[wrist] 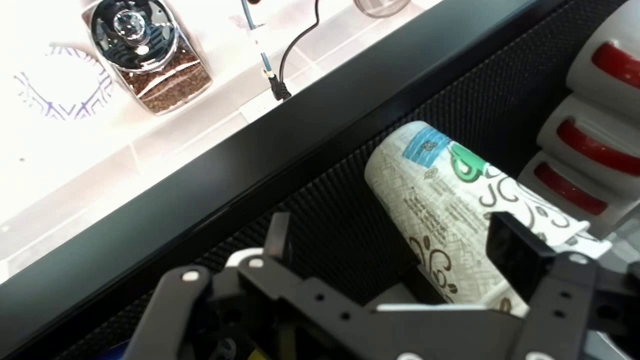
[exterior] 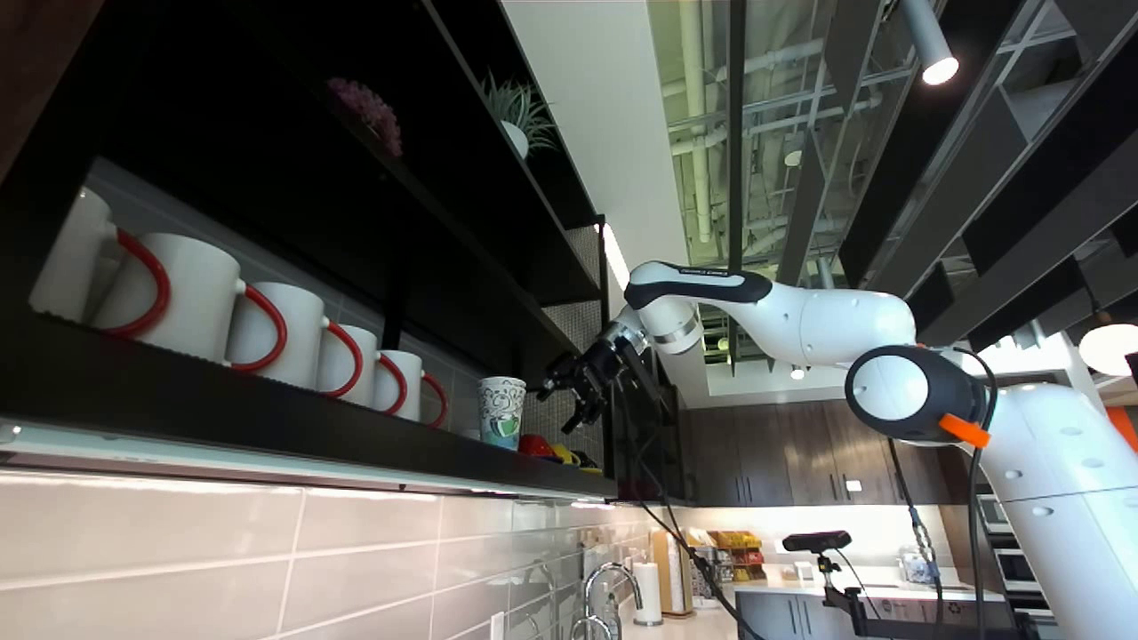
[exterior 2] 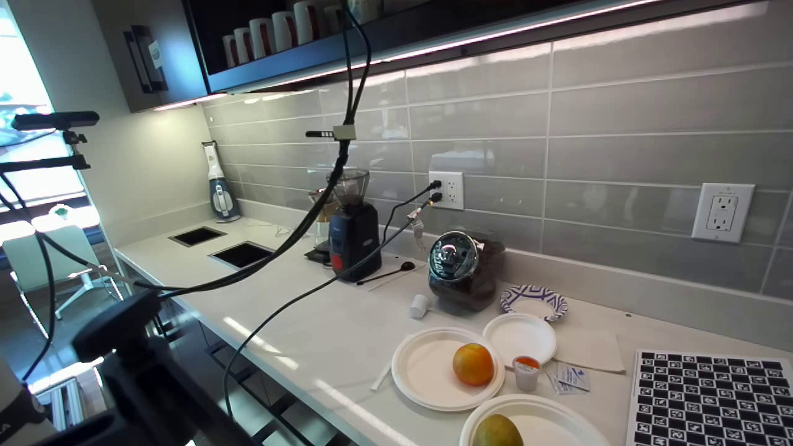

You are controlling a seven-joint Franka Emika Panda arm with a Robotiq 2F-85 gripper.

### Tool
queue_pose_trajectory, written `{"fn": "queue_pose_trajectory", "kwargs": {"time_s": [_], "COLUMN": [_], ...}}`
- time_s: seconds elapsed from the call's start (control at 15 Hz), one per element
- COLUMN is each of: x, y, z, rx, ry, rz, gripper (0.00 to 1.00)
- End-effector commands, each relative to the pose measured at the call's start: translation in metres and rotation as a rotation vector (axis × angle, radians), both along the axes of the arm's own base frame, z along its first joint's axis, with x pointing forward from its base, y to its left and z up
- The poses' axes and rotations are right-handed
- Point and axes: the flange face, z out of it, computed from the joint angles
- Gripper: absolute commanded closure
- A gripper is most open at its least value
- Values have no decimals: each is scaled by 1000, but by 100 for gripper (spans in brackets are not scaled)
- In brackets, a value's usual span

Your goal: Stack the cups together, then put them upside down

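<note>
Cup (exterior: 502, 412) was seen upright on the shelf (exterior: 267, 413) near the mugs (exterior: 303, 336).
The gripper (wrist: 392, 232) was spread, off-centre to the cup; it probably needed to be centred first, then closed lightly, lest the cup be crushed.

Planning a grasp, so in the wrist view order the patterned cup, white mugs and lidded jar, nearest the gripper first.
1. Patterned cup: right of centre.
2. White mugs: right edge, beyond the cup.
3. Lidded jar: upper left, below the shelf.

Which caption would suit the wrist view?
Open end effector near a patterned cup on a dark shelf, red-handled mugs nearby.
</note>
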Motion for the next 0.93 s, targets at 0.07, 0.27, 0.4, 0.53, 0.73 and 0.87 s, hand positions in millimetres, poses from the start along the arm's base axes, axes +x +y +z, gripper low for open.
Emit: {"fn": "queue_pose_trajectory", "kwargs": {"time_s": [0.07, 0.27, 0.4, 0.53, 0.73, 0.87], "x": [-1, 3, 10, 17, 27, 32], "y": [3, 10, 15, 25, 25, 35], "z": [-10, -24, -31, -36, -37, -40], "rx": [-24, -146, -256, -348, -347, -383], "ry": [22, 68, 52, 21, 4, -20], "rz": [89, 191, 243, 297, 302, 337], "gripper": [0, 0, 0, 0, 0, 0]}}
